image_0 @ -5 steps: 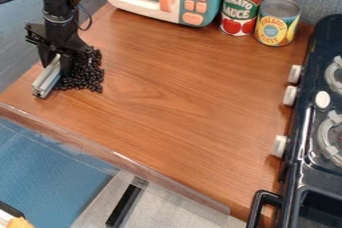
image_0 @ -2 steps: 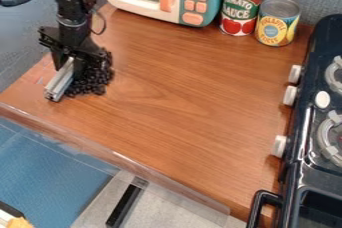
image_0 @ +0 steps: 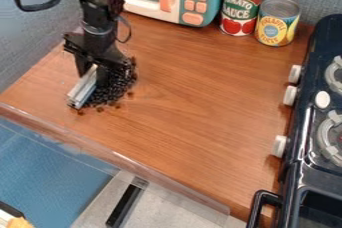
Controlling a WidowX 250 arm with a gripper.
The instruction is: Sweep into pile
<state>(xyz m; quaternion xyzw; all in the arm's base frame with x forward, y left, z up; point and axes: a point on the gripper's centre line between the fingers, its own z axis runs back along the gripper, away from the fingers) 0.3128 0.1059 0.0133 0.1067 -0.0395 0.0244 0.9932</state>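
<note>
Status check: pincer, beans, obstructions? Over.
Pincer closed on metal bar. Dark beans bunched against bar, few strays at pile's edge. Cans well clear, toward the back.

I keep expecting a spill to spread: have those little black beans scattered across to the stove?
No, the black beans lie bunched beside the metal bar.

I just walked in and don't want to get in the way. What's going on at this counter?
The robot's gripper has a silvery bar between its fingers, low over the wooden counter. Small dark pieces are bunched beside the bar, so this looks like sweeping them into a pile. Most sit together, but a few lie loose at the heap's edge.
</note>
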